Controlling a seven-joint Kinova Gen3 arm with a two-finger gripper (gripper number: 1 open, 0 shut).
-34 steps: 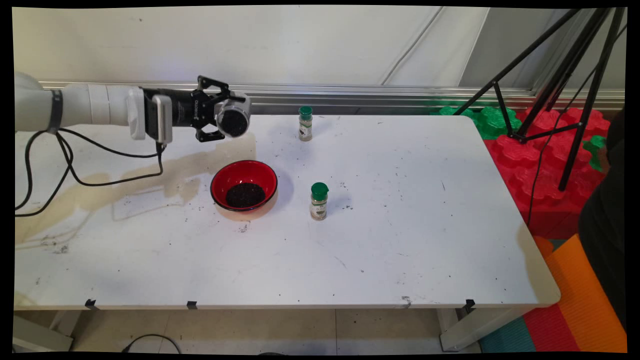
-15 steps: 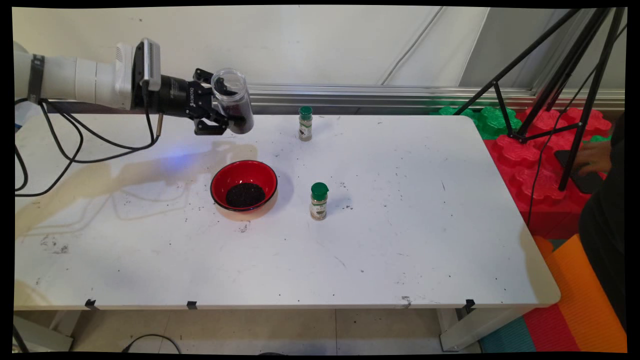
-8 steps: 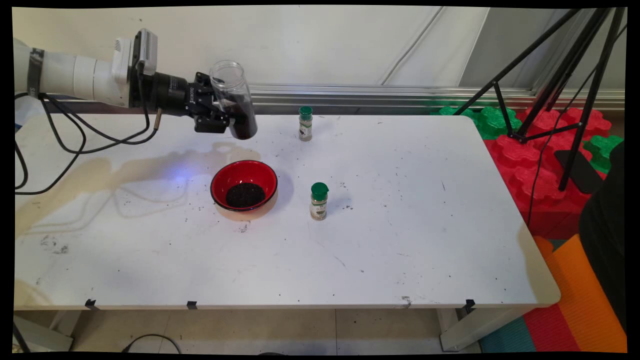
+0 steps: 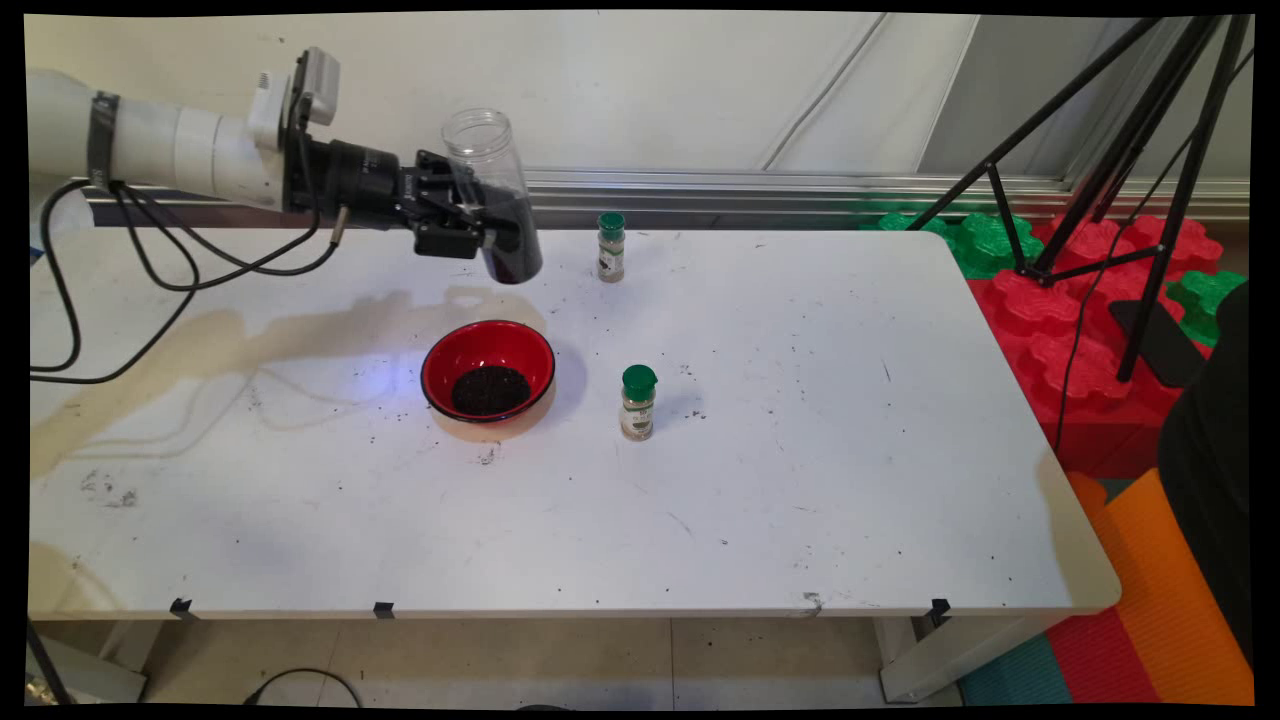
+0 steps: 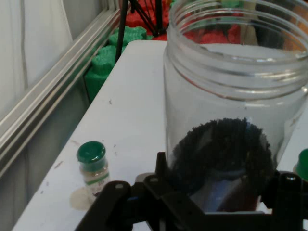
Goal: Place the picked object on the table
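Observation:
My gripper is shut on a clear plastic jar, held in the air above the table's far side. The jar stands nearly upright with its open mouth up, and dark grains sit in its lower part. In the hand view the jar fills the right half, clamped by the gripper at the bottom. Below and slightly left of the jar, a red bowl holds a heap of the same dark grains. A green-capped spice bottle stands to the jar's right; it shows as the bottle in the hand view.
A second green-capped spice bottle stands right of the bowl. Dark crumbs are scattered on the white table. A black tripod and red and green foam blocks lie beyond the right edge. Black cables hang from the arm.
The jar has turned from lying on its side with its mouth toward the camera to nearly upright. The gripper has risen and shifted right with it.

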